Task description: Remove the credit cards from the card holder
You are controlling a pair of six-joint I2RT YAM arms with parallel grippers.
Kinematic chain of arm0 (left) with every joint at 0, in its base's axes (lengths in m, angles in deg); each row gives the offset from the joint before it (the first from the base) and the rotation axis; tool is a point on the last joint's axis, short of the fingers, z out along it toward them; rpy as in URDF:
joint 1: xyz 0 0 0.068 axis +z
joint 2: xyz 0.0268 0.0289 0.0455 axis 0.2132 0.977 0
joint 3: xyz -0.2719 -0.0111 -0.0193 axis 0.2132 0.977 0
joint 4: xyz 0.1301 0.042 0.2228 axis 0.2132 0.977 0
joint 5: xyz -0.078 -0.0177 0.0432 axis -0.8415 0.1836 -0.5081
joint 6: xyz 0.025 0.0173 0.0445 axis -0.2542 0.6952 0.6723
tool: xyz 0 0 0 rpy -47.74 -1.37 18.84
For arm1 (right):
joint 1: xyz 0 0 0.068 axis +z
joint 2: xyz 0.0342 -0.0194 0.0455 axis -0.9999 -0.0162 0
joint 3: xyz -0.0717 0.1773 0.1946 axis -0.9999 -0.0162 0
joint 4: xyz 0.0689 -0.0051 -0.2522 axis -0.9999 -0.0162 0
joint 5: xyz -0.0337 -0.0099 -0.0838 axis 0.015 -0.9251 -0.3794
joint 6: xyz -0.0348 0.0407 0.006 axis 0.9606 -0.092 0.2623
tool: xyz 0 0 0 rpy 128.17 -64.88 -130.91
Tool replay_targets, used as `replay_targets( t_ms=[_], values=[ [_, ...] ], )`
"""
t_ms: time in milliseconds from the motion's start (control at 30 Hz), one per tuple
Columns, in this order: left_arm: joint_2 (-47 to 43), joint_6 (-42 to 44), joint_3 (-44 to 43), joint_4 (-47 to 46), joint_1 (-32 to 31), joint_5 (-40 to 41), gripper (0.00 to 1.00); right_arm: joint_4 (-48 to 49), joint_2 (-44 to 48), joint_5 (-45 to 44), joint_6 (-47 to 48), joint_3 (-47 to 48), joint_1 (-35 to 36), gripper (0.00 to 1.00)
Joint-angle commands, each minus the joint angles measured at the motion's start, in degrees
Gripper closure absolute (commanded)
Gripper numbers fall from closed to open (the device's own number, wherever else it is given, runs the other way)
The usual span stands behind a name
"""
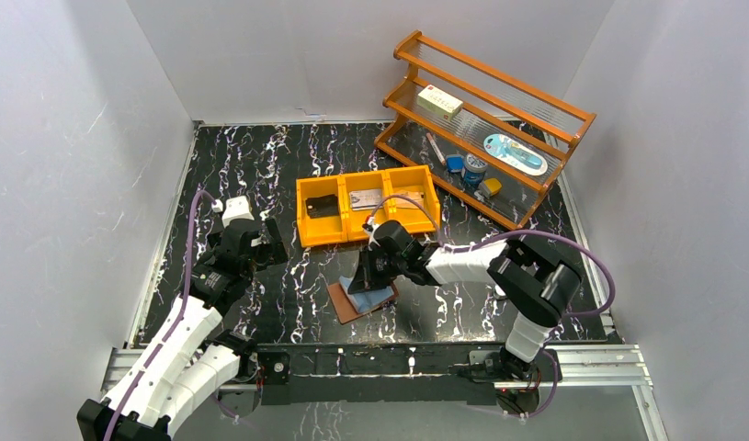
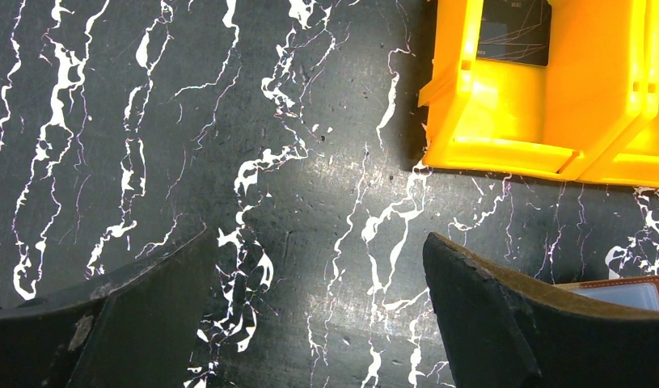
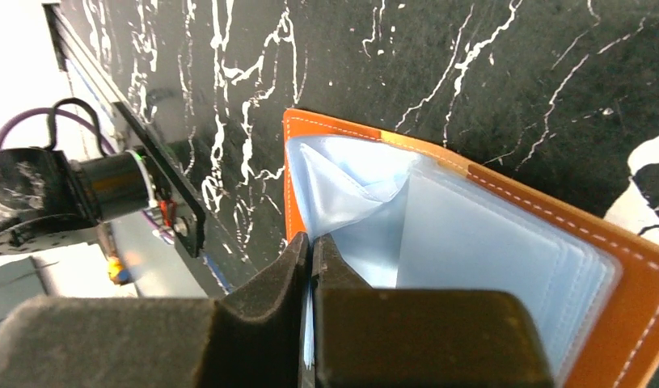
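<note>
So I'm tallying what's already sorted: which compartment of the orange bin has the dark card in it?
The left compartment of the orange bin holds the dark card. The middle one holds a silvery-grey card; the right one is partly hidden by the cable.

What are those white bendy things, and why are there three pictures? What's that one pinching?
Those are two robot arms bolted to the table's near edge. One picture comes from a camera up high; the other two come from little cameras on each arm's wrist, so you see their own fingers up close.

On the black marbled table lie an open brown card holder and an orange bin with cards inside. At the back stands a wooden rack of small things.

The right gripper has its fingers nearly shut, pinching a pale blue plastic sleeve inside the card holder. Whether a card sits in that sleeve, I cannot tell. The left gripper is wide open, holding nothing.
</note>
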Motion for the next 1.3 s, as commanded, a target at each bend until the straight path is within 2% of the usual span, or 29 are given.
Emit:
replay_targets(
  t_ms=[0,100,233,433,600,767,1000,1267],
  values=[
    [0.1,-0.1,-2.0,0.4,0.3,0.6,0.02,5.8,3.1,1.7,-6.1,-1.4,-0.6,0.92],
    [0.2,-0.1,-2.0,0.5,0.3,0.6,0.02,6.0,4.3,-0.5,-9.0,-2.6,-1.0,0.90],
    [0.6,-0.1,-2.0,0.5,0.4,0.4,0.02,6.0,6.3,-4.3,-12.8,-4.9,-1.1,0.80],
    [1.2,0.1,-2.1,0.2,0.5,-0.3,0.02,2.8,9.5,-7.2,-10.4,-5.0,-1.1,0.51],
    [2.0,0.6,-2.1,0.0,0.6,-1.9,0.02,-2.1,14.7,-10.0,-5.4,-3.1,-1.1,0.45],
    [2.6,1.6,-2.2,-0.6,0.6,-4.2,0.02,-10.4,21.6,-20.0,-0.6,-1.8,-1.1,0.36],
    [2.7,1.9,-2.2,-1.9,0.6,-6.7,0.02,-16.0,28.3,-28.0,4.6,-1.7,-1.3,0.30],
    [2.2,0.3,-2.2,-4.6,0.6,-10.2,0.02,-20.4,35.7,-40.7,11.5,-1.0,-1.6,0.18]
  ],
)
